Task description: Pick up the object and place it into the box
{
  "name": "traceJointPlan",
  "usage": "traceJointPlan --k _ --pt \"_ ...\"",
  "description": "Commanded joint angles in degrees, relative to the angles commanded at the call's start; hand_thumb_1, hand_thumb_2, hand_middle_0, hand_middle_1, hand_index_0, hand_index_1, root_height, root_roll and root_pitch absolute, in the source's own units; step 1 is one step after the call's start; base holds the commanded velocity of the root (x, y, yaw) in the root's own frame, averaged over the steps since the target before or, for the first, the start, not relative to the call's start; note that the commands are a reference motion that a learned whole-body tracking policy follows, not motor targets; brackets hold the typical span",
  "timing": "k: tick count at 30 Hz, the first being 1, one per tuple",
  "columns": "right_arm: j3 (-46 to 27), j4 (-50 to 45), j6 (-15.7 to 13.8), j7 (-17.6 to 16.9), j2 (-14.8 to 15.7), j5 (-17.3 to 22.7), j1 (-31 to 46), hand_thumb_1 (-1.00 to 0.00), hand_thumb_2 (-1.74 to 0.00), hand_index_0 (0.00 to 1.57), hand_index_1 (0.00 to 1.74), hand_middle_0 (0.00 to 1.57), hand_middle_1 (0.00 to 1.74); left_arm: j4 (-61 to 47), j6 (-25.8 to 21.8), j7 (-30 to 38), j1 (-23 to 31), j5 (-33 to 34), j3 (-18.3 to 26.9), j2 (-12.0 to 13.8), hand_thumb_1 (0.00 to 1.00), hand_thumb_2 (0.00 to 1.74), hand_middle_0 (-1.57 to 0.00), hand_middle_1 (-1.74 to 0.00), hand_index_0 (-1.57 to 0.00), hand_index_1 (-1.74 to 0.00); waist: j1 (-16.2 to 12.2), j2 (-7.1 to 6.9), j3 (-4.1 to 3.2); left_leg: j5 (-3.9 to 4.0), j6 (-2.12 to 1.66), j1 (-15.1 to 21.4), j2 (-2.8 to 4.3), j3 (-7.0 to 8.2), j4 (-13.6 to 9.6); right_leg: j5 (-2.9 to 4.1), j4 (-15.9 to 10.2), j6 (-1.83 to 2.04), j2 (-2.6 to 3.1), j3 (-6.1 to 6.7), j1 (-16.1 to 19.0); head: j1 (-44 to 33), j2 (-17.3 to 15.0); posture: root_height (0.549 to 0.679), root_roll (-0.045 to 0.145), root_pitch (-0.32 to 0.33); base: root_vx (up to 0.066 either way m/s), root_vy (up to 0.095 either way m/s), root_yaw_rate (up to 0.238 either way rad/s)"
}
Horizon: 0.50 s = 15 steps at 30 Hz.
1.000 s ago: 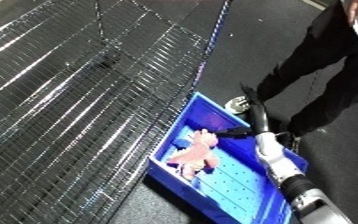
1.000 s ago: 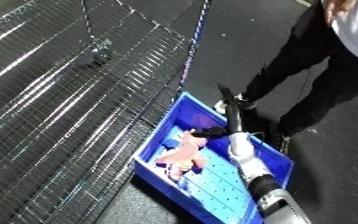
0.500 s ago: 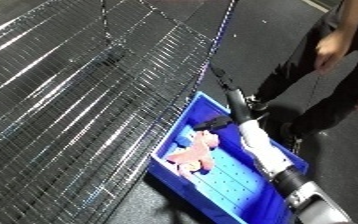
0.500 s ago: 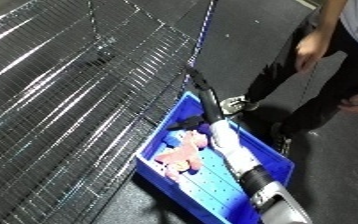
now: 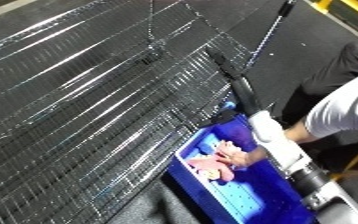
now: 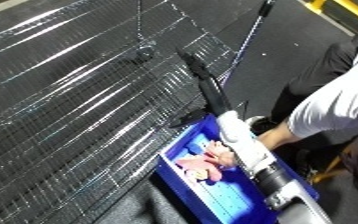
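Both head eyes look steeply down — sharing the blue bin (image 5: pixel 246 200) and wire rack (image 5: pixel 95 100).

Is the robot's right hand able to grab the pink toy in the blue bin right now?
Probably not right away. The right hand reaches past the blue bin, over the wire rack, and a person's hand is on the pink toy. It would have to pull back first.

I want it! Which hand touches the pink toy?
The person's bare hand, inside the blue bin. The robot's black right hand reaches past it over the wire shelf.
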Motion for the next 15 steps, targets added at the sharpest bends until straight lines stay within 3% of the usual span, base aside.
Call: traceJointPlan --k 15 --pt "11.32 -2.68 0.36 2.95 1.73 -1.42 -6.38 0.00 0.00 0.00 0.00 0.00 0.00 -0.38 -0.49 0.97 -2.91 1.35 -0.03 -0.32 1.00 1.74 -1.57 -1.74 -1.57 -1.74 3.28 -1.54 0.22 0.62 -0.01 -0.35 -0.39 -1.09 -0.57 -0.18 0.59 0.01 -0.32 -0.86 -0.06 -27.65 3.26 0.643 0.053 -0.183 0.010 -0.006 0.049"
